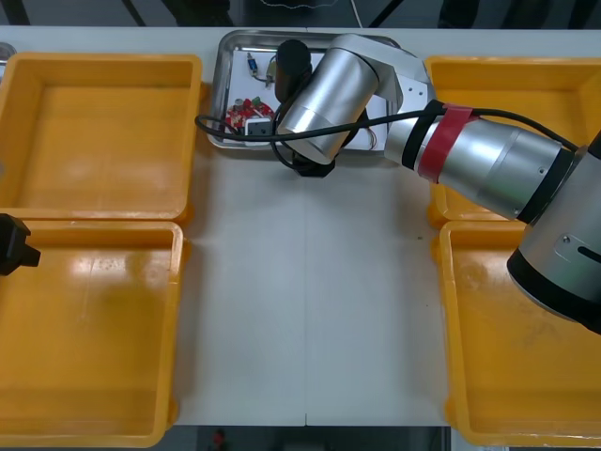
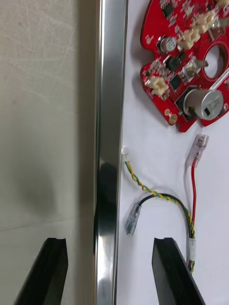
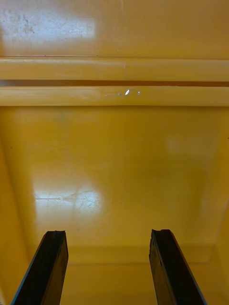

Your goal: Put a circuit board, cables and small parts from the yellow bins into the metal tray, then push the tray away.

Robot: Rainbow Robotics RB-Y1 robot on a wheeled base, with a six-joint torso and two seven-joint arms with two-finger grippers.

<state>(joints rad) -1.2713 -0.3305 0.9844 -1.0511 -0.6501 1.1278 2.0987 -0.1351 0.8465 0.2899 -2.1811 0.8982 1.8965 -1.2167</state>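
A: Counter [image 1: 310,310], quick.
B: Light, flat, with a thin seam running front to back down the middle.
A: What sits directly on it?
B: Four yellow bins [image 1: 99,141], two along each side, one behind the other. Metal tray [image 1: 235,47] at the far edge between the far bins, white inside, with its left rim just beside the far-left bin.
A: Between the bin rows?
B: Counter surface shows from the tray's near rim to the front edge.
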